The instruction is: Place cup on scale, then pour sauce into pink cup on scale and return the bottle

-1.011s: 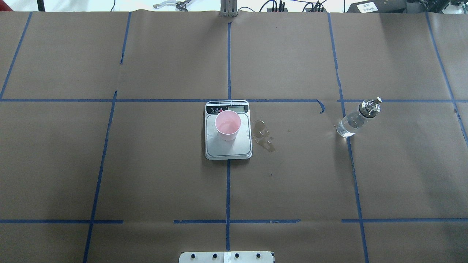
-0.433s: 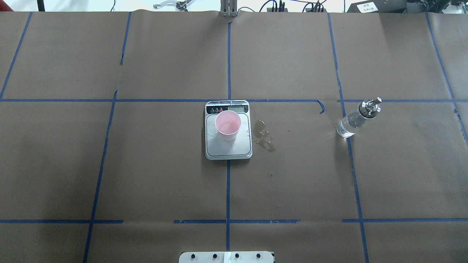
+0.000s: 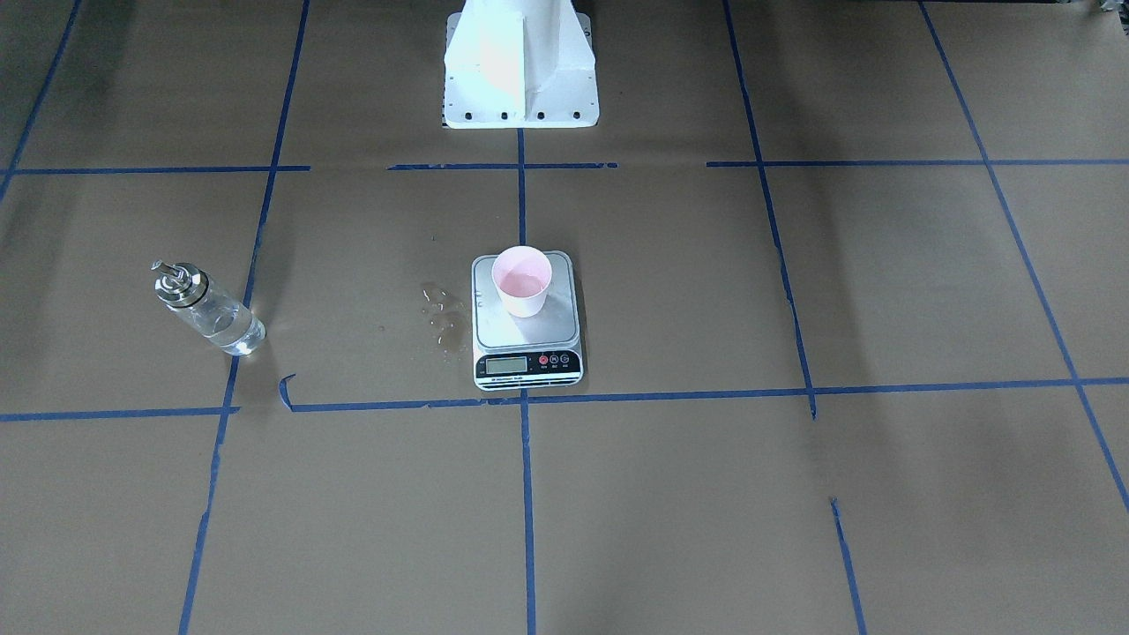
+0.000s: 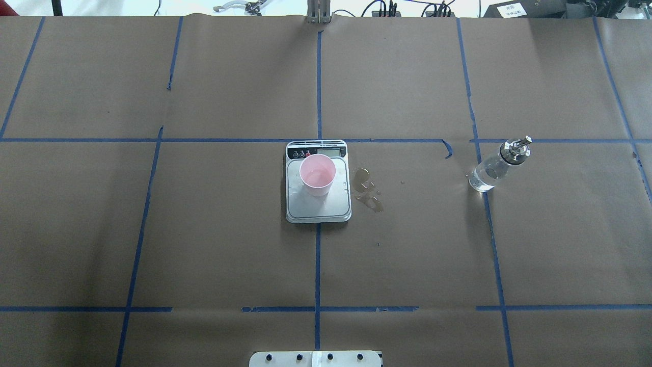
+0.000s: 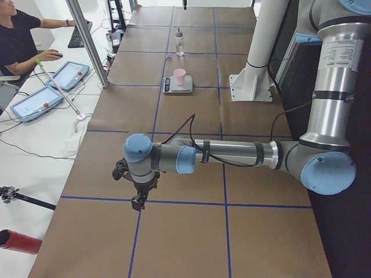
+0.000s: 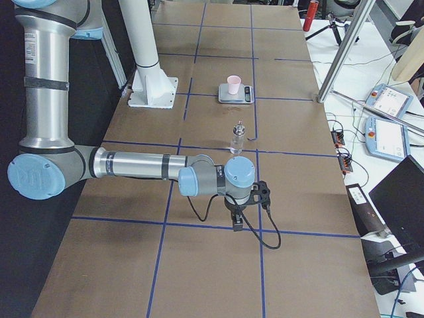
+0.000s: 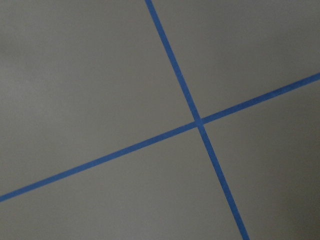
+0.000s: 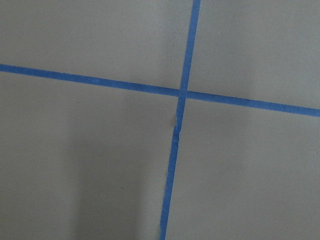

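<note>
Pink-lined and whitish outside, the small tapered paper cup (image 4: 317,176) is standing upright on the silver-grey platform of the flat square white kitchen scale (image 4: 318,209), toward its black display strip. The scale is sitting near the middle of the brown paper-covered surface (image 4: 204,229), which blue tape lines (image 4: 317,265) are dividing into a grid. A wet patch (image 4: 368,191) of droplets is lying just beside the scale, on the side facing the small clear glass bottle (image 4: 496,165) with a silver metal cap, which is standing upright well apart on the robot's right, touching a tape line. The left pincer (image 5: 138,202) and the right pincer (image 6: 237,224) are each hanging downward over a tape crossing at opposite ends of the surface, far from everything; I cannot tell whether their fingers are spread or pressed together.
</note>
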Available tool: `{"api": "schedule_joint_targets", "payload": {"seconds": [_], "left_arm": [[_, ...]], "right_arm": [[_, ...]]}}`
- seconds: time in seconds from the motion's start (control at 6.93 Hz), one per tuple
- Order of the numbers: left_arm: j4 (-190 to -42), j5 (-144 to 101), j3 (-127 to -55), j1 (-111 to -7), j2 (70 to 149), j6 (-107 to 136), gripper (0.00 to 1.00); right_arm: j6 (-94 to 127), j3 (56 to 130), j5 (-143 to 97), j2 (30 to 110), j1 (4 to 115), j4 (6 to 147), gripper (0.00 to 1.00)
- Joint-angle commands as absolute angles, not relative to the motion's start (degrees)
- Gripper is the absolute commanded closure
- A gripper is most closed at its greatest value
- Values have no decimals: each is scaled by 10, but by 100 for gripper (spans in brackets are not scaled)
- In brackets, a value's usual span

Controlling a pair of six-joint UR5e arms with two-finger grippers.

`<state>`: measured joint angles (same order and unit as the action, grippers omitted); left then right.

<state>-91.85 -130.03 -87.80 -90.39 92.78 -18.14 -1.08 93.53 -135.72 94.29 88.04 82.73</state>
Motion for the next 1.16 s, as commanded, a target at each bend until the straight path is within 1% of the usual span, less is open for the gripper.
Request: {"api": "schedule_joint_targets", "payload": {"seconds": [0.0,0.14,1.01], "left_arm": [[-920,-1300,-878,-902,929,-155,0],[-919,-1299,-879,-902,932,-154,0],[-893,-1303,-883,-903,929,-155,0]], "right_arm": [[-6,982,-1364,940,905,892,0],[-6,998,-1364,941,905,912,0],[-7,992,-1361,945,905,907,0]]}}
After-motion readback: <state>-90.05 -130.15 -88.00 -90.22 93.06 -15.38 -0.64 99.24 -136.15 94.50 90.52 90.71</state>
